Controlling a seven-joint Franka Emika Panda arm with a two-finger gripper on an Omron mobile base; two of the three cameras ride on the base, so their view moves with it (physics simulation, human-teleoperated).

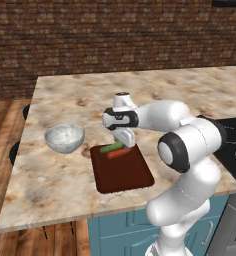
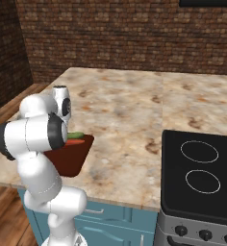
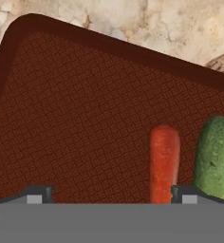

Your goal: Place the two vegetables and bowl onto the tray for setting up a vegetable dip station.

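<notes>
Looking over the flat dark reddish-brown rectangular tray [image 1: 124,175] from the left base view, I see it lying close to the near edge of the beige marbled stone counter [image 1: 80,100], with bare counter open behind and to the left. The tray's nearer half is bare. A black two-ring cooktop [image 2: 202,168] sits well to the right; a brown brick wall [image 2: 134,33] backs the counter, and teal cabinet fronts [image 1: 120,225] run below.

The slender orange-red carrot [image 3: 164,161] and the small dark green cucumber [image 3: 214,156] lie side by side at the tray's far end. The round silvery-grey bowl [image 1: 64,138] stands on the counter left of the tray, apart from it.

My two-finger gripper [image 3: 109,193] hangs just above the vegetables, jaws spread wide and holding nothing; in the hand view, the carrot's end sits just inside one fingertip [image 3: 182,193], the cucumber outside it.
</notes>
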